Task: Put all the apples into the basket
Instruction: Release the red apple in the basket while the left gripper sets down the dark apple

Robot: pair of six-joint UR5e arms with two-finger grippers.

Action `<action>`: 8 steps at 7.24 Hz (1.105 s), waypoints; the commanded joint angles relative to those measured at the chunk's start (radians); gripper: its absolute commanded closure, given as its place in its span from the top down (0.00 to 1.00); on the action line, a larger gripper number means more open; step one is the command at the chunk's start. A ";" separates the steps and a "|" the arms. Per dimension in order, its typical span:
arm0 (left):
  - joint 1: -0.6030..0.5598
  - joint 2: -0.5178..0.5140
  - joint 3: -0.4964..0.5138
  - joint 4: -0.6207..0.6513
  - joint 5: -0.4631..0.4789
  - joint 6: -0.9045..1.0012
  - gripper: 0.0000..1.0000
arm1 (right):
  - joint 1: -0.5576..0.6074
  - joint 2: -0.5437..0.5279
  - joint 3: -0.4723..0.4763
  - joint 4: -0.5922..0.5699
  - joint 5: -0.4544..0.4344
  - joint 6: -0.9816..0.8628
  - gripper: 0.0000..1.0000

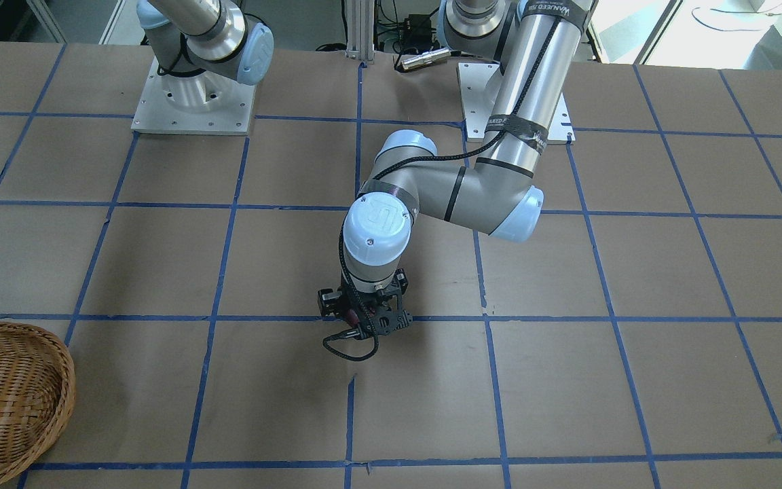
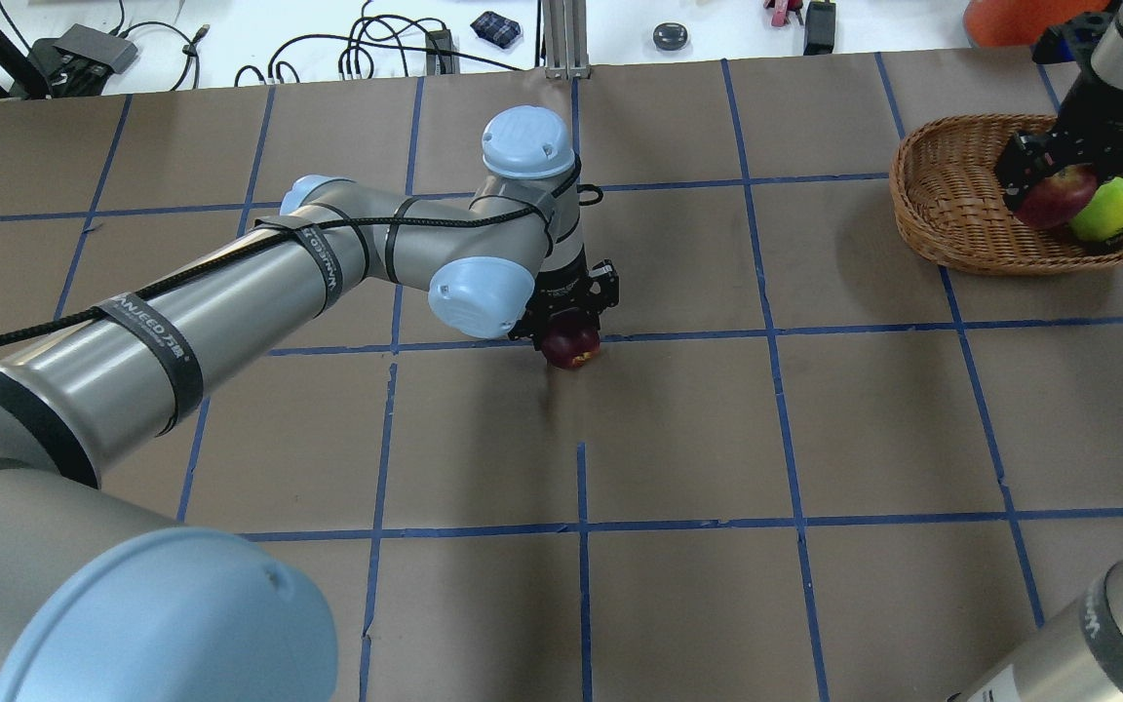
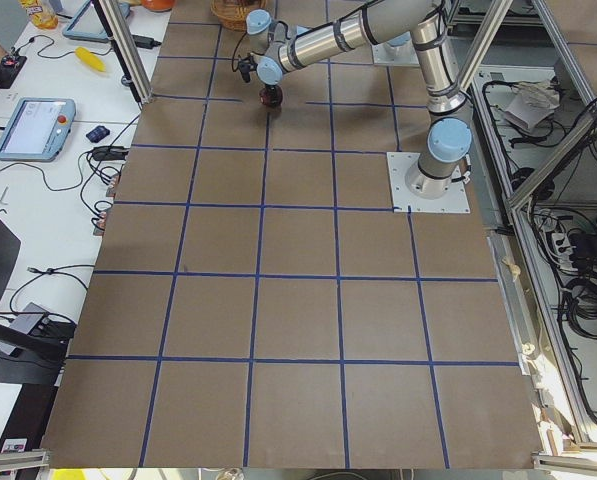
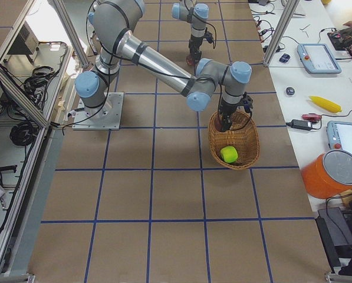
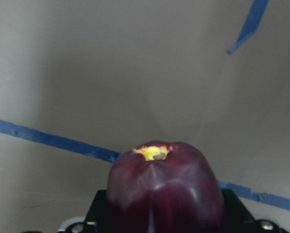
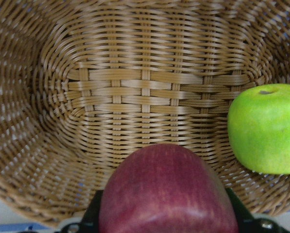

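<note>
My left gripper [image 2: 569, 331] is opening to let go of the dark maroon apple [image 2: 570, 346] low over the middle of the table by a blue tape line. The left wrist view shows that apple [image 5: 164, 189] with a yellowish stem end. My right gripper [image 2: 1049, 185] is shut on the red apple [image 2: 1055, 196] over the wicker basket [image 2: 951, 244] at the far right. The right wrist view shows the red apple [image 6: 166, 194] well above the basket floor [image 6: 135, 87]. The lime green apple [image 2: 1110, 210] lies in the basket beside it [image 6: 266, 128].
The table is brown paper with a grid of blue tape [image 2: 581, 526]. The arm bases [image 1: 194, 102] stand at the robot's side. Cables and small devices [image 2: 376, 49] lie past the far edge. An orange object [image 2: 1010, 19] sits behind the basket.
</note>
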State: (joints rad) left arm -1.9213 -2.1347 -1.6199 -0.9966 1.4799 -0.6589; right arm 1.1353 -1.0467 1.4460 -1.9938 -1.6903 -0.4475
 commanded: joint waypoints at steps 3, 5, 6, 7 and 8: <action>0.033 0.131 0.018 -0.139 0.003 0.127 1.00 | -0.008 0.082 -0.019 -0.069 -0.006 0.003 0.51; 0.114 0.255 0.128 -0.454 0.017 0.319 1.00 | -0.018 0.080 -0.022 -0.068 -0.005 0.000 1.00; 0.142 0.301 0.162 -0.556 0.023 0.431 1.00 | -0.029 0.079 -0.021 -0.057 -0.002 -0.003 1.00; 0.180 0.346 0.158 -0.565 0.025 0.526 1.00 | -0.031 0.070 -0.025 -0.048 -0.002 -0.002 1.00; 0.227 0.395 0.143 -0.565 0.031 0.618 1.00 | -0.016 0.016 -0.023 0.014 0.003 0.000 1.00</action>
State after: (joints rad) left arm -1.7497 -1.8029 -1.4714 -1.5365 1.5046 -0.1647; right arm 1.1101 -0.9852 1.4228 -2.0324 -1.6914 -0.4491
